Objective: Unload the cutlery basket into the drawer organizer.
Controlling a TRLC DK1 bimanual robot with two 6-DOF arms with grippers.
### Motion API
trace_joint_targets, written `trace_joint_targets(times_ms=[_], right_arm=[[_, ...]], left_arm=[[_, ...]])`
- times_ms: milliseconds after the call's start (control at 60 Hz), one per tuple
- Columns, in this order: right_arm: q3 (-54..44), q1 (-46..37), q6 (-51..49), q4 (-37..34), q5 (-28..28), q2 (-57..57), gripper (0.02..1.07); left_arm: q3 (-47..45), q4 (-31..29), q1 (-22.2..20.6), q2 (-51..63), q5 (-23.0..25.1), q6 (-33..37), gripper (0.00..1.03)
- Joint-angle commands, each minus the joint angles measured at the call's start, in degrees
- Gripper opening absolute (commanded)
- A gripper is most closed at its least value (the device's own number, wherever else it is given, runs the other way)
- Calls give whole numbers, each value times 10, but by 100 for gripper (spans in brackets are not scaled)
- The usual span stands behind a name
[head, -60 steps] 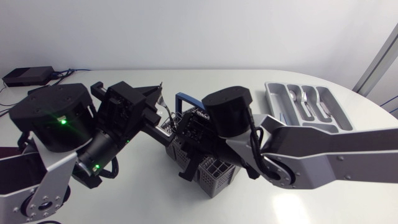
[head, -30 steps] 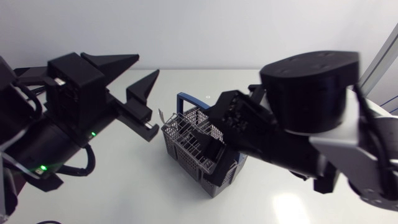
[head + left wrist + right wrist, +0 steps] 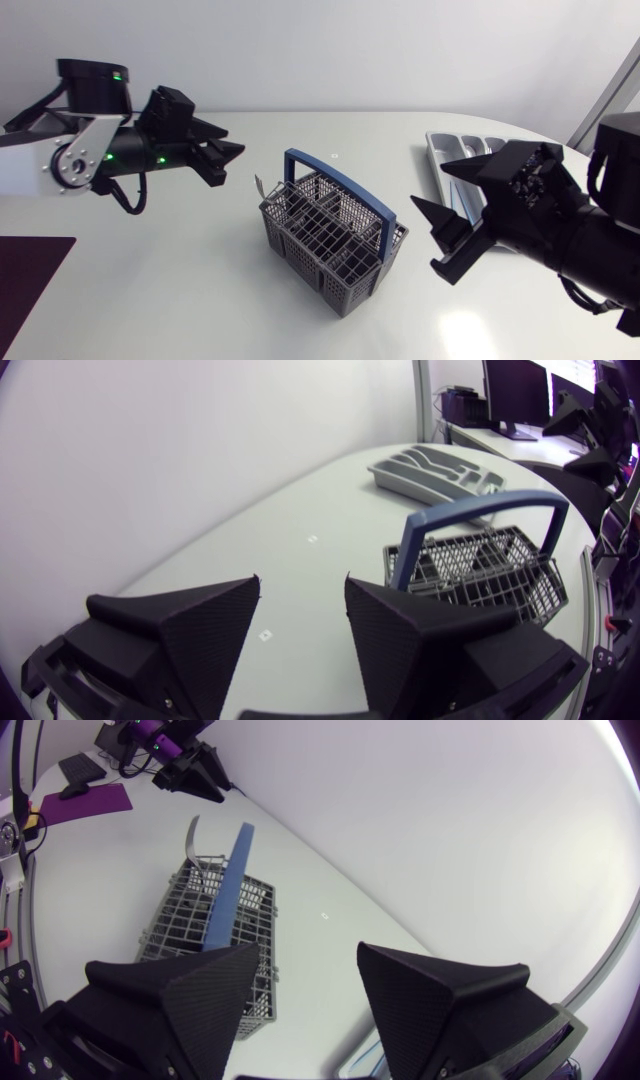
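The grey cutlery basket (image 3: 335,243) with its blue handle is sitting in the middle of the white table (image 3: 200,290), 1 metal utensil (image 3: 260,188) poking from its corner, while the left gripper (image 3: 229,145) and right gripper (image 3: 430,187) are hovering on either side, both spread wide and empty, the right one partly blocking the grey drawer organizer (image 3: 440,140) behind it.

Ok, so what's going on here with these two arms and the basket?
Nothing is held right now. The black left gripper and right gripper are both open and empty, either side of the grey mesh cutlery basket with a blue handle, standing mid-table. A thin metal utensil sticks up at its corner. The grey plastic drawer organizer lies by the right gripper.
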Motion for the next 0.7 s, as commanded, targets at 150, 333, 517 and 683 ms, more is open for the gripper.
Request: trace_joint_targets(times_ms=[150,333,517,683], right_arm=[[-63,-77,-7,-33,-45,-10,74],[-94,-65,0,-26,-67,34,74],[-86,-59,1,36,-87,142,74],[-43,-62,1,101,-87,243,74]], left_arm=[[106,-108,5,156,76,85,72],[116,-153,-24,182,89,137,72],[107,-175,-41,188,93,161,72],[91,-187,-45,179,93,176,72]])
